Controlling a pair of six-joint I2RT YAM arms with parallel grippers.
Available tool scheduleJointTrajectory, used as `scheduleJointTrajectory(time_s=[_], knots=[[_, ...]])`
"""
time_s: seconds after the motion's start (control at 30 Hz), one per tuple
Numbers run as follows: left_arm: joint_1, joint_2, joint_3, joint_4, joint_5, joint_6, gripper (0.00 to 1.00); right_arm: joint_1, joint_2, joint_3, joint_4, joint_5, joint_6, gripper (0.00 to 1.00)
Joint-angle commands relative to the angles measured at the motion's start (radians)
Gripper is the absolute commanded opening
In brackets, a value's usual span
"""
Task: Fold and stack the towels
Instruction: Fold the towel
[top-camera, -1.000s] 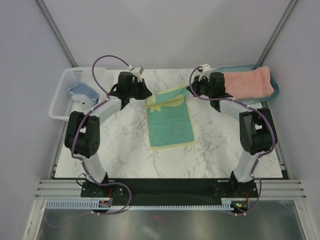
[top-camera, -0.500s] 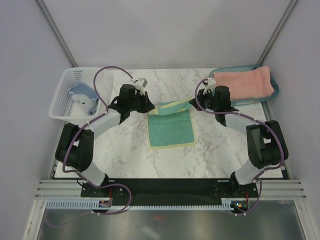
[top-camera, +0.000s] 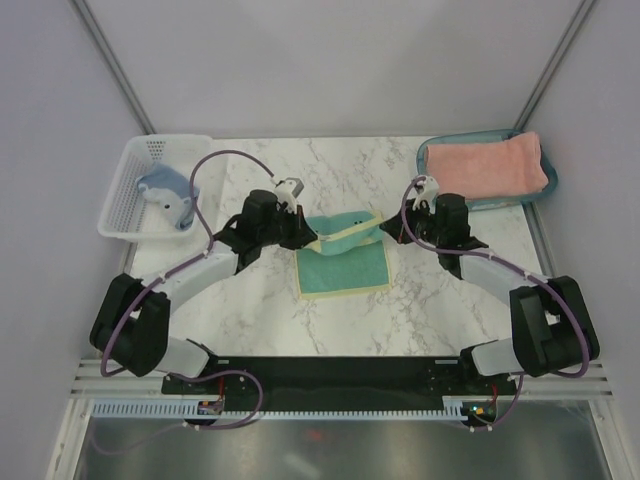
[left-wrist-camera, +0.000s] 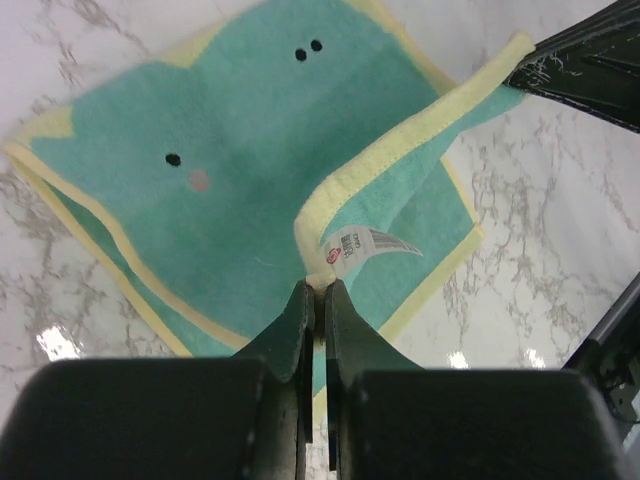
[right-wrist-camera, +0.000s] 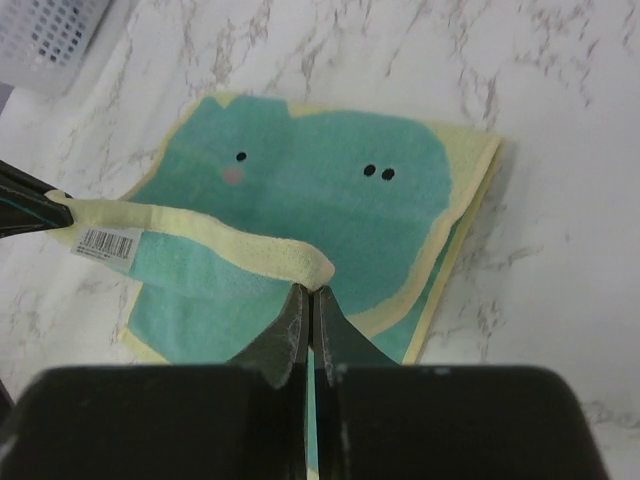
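the pale-yellow towel (top-camera: 343, 262) is lying in the middle of the marble tabletop (top-camera: 250, 300), between the two arms, with its teal face patch facing up. its far edge is hanging lifted off the surface and is stretching as a yellow band from one arm to the other, above the far part of the cloth.

the left fingers (top-camera: 303, 238) are clenching tight on the left corner of that lifted edge. in the left wrist view the left fingers (left-wrist-camera: 303, 300) are pinching the yellow hem, and a small white label (left-wrist-camera: 360, 245) is sticking out just beside them. the right fingers (top-camera: 392, 232) are clamping the opposite corner. in the right wrist view the right fingers (right-wrist-camera: 297, 312) are pressing together on the hem, and the raised band is running away to the left above the flat part of the towel (right-wrist-camera: 330, 200).

the salmon-pink towel (top-camera: 487, 166) is resting folded in the teal tray (top-camera: 428, 152) at the far right corner, close to the right arm. the grey-blue towel (top-camera: 168, 195) is lying crumpled in the white basket (top-camera: 125, 205) at the far left.
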Motion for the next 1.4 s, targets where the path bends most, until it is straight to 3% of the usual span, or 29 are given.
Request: scheduleJointTrajectory(time_s=[0.0, 0.27, 0.37, 0.7, 0.83, 0.87, 0.9, 1.17, 1.37], knots=[[-0.045, -0.043, -0.057, -0.045, -0.076, -0.009, 0.02, 0.027, -0.024, -0.054, -0.009, 0.014, 0.068, 0.00], [-0.122, -0.101, -0.152, -0.080, -0.203, -0.005, 0.02, 0.050, -0.070, -0.176, -0.038, 0.083, 0.120, 0.04], [-0.148, -0.115, -0.181, -0.083, -0.223, -0.015, 0.08, 0.052, -0.096, -0.212, -0.043, 0.085, 0.129, 0.14], [-0.188, -0.162, -0.246, -0.083, -0.223, -0.015, 0.08, 0.056, -0.214, -0.265, -0.182, 0.132, 0.144, 0.44], [-0.189, -0.196, -0.214, -0.083, -0.223, -0.015, 0.08, 0.055, -0.281, -0.249, -0.297, 0.212, 0.161, 0.45], [-0.191, -0.208, -0.200, -0.085, -0.278, -0.115, 0.23, 0.056, -0.295, -0.244, -0.311, 0.232, 0.164, 0.45], [-0.191, -0.218, -0.194, -0.237, -0.279, -0.122, 0.59, 0.056, -0.298, -0.238, -0.322, 0.235, 0.170, 0.43], [-0.192, -0.261, -0.190, -0.324, -0.297, -0.170, 0.64, 0.076, -0.161, -0.069, -0.457, 0.249, 0.155, 0.41], [-0.191, -0.166, -0.131, -0.330, -0.282, -0.226, 0.62, 0.148, -0.052, 0.046, -0.510, 0.267, 0.154, 0.37]])
